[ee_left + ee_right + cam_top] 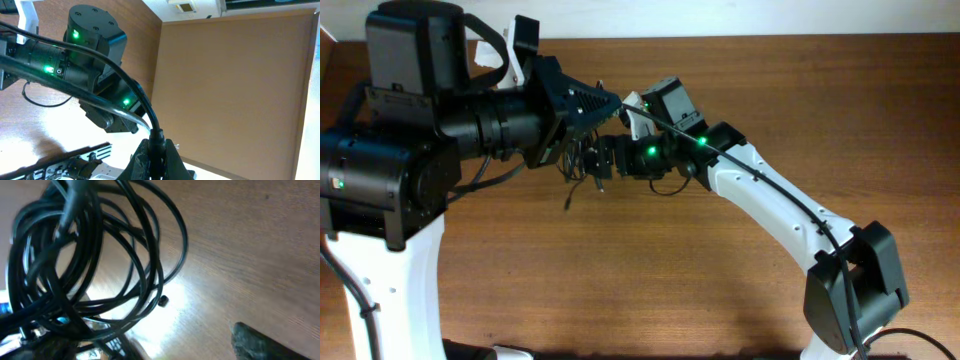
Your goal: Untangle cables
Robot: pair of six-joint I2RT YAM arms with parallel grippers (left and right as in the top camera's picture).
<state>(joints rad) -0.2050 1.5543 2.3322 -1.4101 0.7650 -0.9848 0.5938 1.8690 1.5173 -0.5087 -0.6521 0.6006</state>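
Observation:
The cables (578, 165) are a tangle of thin black loops hanging mid-table between my two arms. In the right wrist view the cables (85, 265) fill the left half, gathered toward the top, and a small plug end (163, 300) dangles over the wood. My left gripper (610, 103) points right above the tangle. In its wrist view the left gripper (159, 152) is shut on a black cable (150, 117) that rises from the jaws and curves left. My right gripper (150, 342) is open beside the tangle; one finger (260, 342) shows and the other is hidden behind the loops.
The wooden table (800, 90) runs wide to the right and front. The right arm (770, 195) crosses it diagonally from its base (850, 290). The bulky left arm (410, 140) fills the left side. A loose cord end (567, 203) hangs below the tangle.

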